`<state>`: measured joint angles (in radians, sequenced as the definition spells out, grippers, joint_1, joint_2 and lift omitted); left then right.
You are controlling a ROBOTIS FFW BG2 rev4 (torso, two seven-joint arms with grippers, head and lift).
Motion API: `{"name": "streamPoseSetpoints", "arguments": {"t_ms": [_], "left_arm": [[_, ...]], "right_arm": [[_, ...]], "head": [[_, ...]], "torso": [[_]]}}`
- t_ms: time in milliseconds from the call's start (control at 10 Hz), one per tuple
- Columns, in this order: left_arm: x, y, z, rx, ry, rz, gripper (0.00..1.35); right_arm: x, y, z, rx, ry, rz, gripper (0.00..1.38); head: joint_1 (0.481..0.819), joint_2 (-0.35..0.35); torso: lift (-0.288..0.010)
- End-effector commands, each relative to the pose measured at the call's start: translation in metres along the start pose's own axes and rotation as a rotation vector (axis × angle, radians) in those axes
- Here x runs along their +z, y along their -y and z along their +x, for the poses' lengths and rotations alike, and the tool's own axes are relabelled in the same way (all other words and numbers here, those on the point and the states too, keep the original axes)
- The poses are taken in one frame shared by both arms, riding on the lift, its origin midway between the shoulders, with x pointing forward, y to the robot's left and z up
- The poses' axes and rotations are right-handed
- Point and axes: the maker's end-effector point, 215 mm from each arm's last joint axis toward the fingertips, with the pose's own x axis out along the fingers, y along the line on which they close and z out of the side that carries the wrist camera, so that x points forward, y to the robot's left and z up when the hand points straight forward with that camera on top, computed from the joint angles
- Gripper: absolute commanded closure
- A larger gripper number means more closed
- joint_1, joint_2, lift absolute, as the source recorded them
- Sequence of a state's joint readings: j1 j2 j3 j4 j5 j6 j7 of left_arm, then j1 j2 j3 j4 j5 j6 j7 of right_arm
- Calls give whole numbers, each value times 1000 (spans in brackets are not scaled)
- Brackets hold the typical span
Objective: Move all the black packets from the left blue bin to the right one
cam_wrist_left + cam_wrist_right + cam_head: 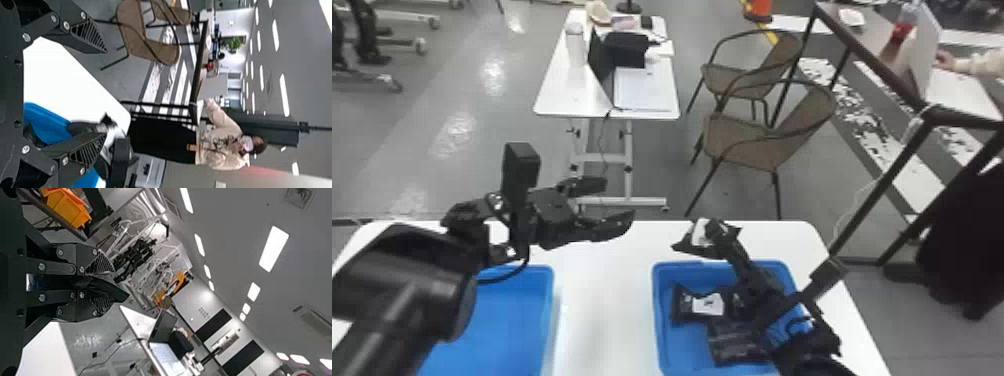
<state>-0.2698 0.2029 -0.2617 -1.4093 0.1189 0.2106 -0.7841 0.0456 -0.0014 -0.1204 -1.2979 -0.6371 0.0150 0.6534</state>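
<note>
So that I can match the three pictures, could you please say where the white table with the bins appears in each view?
Head view: the white table lies under the left blue bin and right blue bin.
Left wrist view: it spreads between and beyond the left end effector's open fingers.
Right wrist view: it shows beside the right end effector.
Shared landmark: grey floor past the table's edge.

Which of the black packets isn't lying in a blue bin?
The black packet held up in the right gripper; the other packets in sight lie inside the right blue bin.
</note>
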Motion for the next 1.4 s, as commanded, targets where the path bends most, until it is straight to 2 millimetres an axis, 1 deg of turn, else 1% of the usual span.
{"name": "streamPoseSetpoints", "arguments": {"t_ms": [0,100,200,300,400,500,600,700,900,1000,1100,1200,1300], "left_arm": [[-11,-25,-49,97,24,-37,122],[-21,-41,-81,178,24,-60,122],[-25,-50,-111,242,44,-67,122],[-25,-52,-125,266,51,-59,122],[-26,-52,-133,287,48,-46,122],[-29,-51,-144,306,56,-43,122],[-34,-49,-157,335,47,-24,122],[-40,-45,-172,376,28,-1,122],[-65,-30,-206,452,78,-78,122],[-74,-18,-216,464,100,-101,124],[-66,-8,-224,470,135,-40,124],[-60,2,-224,463,160,-7,124],[-64,11,-226,460,149,13,124]], "right_arm": [[-7,42,-36,-98,-30,-29,1279],[-18,64,-49,-144,-54,-25,1266],[-25,79,-51,-175,-52,-32,990],[-22,87,-56,-193,-36,-54,575],[-13,93,-65,-214,-32,-125,203],[-1,98,-80,-253,-36,-228,48],[17,100,-104,-288,-34,-371,111],[36,91,-130,-301,6,-500,153],[59,68,-176,-342,44,-700,162],[66,60,-198,-373,55,-751,162],[62,53,-214,-370,31,-779,162],[51,45,-227,-360,-7,-798,162],[41,34,-233,-344,-26,-798,162]], "head": [[695,-145],[695,-142],[695,-126],[695,-104],[695,-94],[695,-87],[695,-94],[695,-105],[695,-129],[695,-134],[695,-140],[695,-145],[695,-148]], "torso": [[0],[0],[0],[0],[0],[0],[0],[0],[0],[0],[0],[0],[0]]}}
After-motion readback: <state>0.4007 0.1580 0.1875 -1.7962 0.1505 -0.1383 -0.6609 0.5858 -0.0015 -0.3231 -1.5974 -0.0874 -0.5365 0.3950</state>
